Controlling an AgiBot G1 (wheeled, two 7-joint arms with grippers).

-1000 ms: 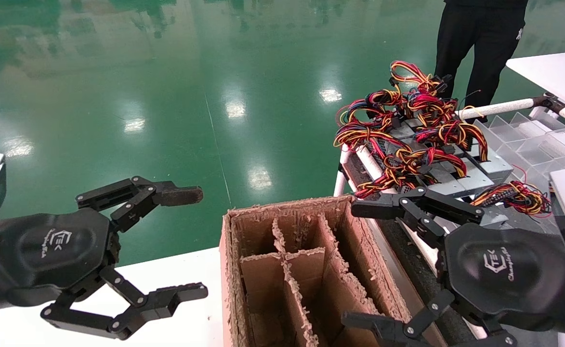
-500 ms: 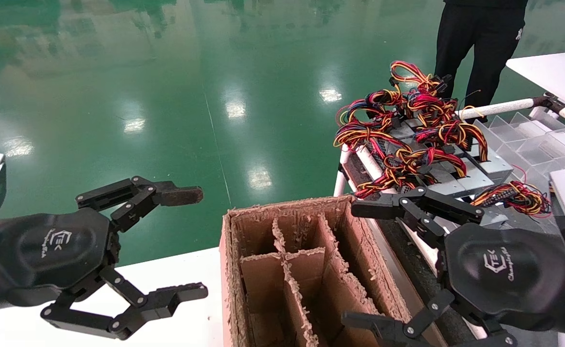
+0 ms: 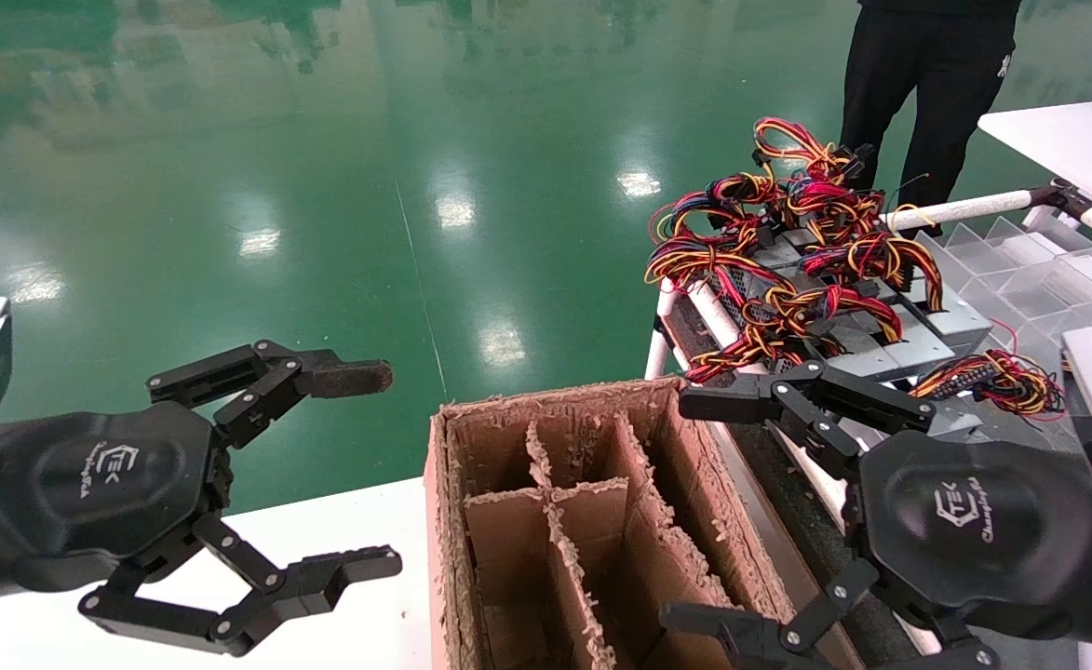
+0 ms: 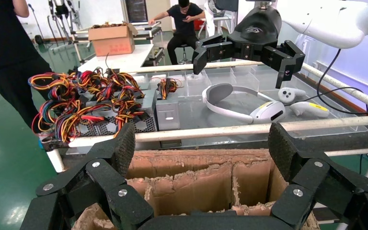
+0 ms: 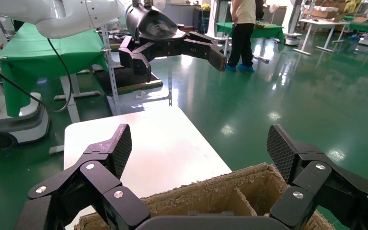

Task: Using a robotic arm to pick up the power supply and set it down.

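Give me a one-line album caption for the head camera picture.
Both grippers, left and right, hang open beside a divided cardboard box, with the wired power supplies untouched behind.

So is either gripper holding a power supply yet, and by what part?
Nothing is held. The left gripper and right gripper are both open and empty beside the cardboard box; the power supply lies untouched beyond the right gripper.

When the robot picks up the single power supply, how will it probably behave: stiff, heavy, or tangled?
The power supply looks like a rigid sheet-metal box, so it should not flex. Its loose wires will probably dangle and might snag on the neighbouring pile of units. It is likely heavy for its size. Both tools, left and right, are open.
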